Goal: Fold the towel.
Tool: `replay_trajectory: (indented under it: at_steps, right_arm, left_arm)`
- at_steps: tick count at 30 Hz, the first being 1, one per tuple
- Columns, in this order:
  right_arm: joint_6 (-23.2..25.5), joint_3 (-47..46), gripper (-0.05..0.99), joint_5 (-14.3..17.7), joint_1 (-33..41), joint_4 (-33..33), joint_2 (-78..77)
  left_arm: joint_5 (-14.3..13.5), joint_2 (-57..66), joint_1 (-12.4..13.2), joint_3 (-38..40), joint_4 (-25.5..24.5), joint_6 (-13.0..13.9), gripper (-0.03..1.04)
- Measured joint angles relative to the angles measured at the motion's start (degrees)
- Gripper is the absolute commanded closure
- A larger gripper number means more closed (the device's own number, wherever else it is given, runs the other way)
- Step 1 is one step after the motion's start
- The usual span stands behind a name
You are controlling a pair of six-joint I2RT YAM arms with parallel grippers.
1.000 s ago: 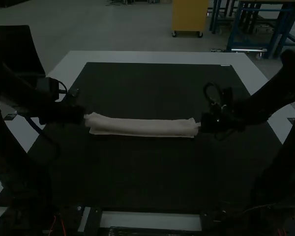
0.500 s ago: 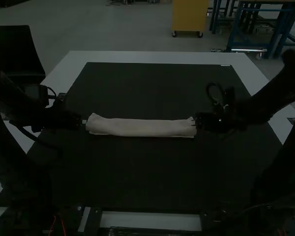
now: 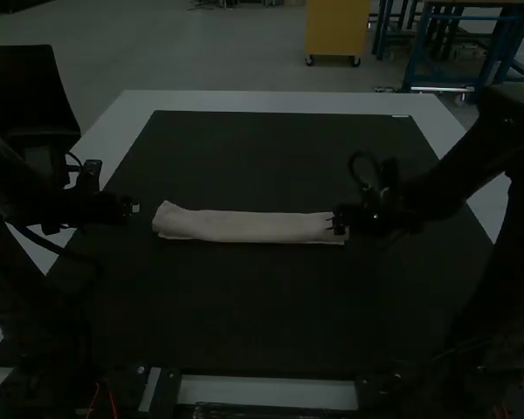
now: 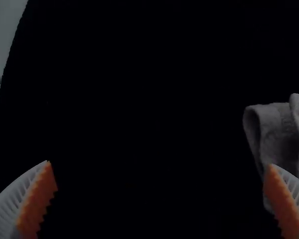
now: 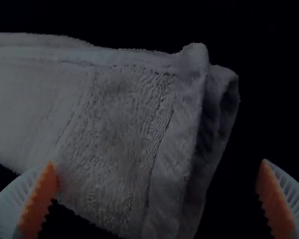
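Observation:
The pale towel (image 3: 244, 227) lies folded into a long narrow strip across the dark mat. Off its left end, a short gap away, is my left gripper (image 3: 134, 209). My right gripper (image 3: 339, 225) is over the strip's right end. In the left wrist view my left gripper (image 4: 162, 199) stands open, and the towel (image 4: 279, 132) shows its layered end near one finger. My right gripper (image 5: 157, 199) is open in the right wrist view, its fingers wide apart over the towel (image 5: 114, 134), whose folded end layers are visible.
A dark mat (image 3: 262, 305) covers most of the white table (image 3: 271, 102). The two arms stand at opposite sides, with loops of cable near their wrists.
My left gripper has let go of the towel's left end and moved away to the left. My right gripper has released the right end and shifted left over it. The towel stays in place.

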Motion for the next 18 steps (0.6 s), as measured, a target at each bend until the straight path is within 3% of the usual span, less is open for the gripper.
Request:
replay_trajectory:
  at_steps: [8, 11, 13, 14, 15, 16, 18]
  right_arm:
    - [0.0, 0.1, 0.03, 0.4, 0.1, 3.1, 1.8]
    - [0.0, 0.7, 0.14, 1.0, 0.3, 3.2, 2.6]
    - [-0.2, 1.2, 0.29, 1.9, 0.3, 3.1, 3.3]
    - [-0.3, 1.5, 0.47, 2.5, 0.3, 3.1, 3.6]
    - [-0.6, 1.8, 0.76, 3.2, 0.3, 3.1, 4.0]
    - [-0.8, 2.2, 0.96, 3.9, 0.3, 3.0, 4.6]
    - [-1.7, 2.9, 0.96, 5.2, 0.1, 2.8, 5.3]
  left_arm:
    - [0.7, -2.6, 0.0, 0.0, -0.9, -0.3, 0.04]
    - [0.8, -2.6, 0.0, 0.0, -1.4, -0.4, 0.04]
    - [0.8, -2.6, 0.0, 0.0, -1.5, -0.5, 0.04]
    - [0.8, -2.6, 0.0, 0.0, -1.6, -0.5, 0.04]
    - [0.8, -2.6, 0.0, 0.0, -1.7, -0.5, 0.04]
    - [0.8, -2.6, 0.0, 0.0, -1.8, -0.5, 0.04]
    - [0.9, -2.6, 0.0, 0.0, -1.9, -0.5, 0.04]
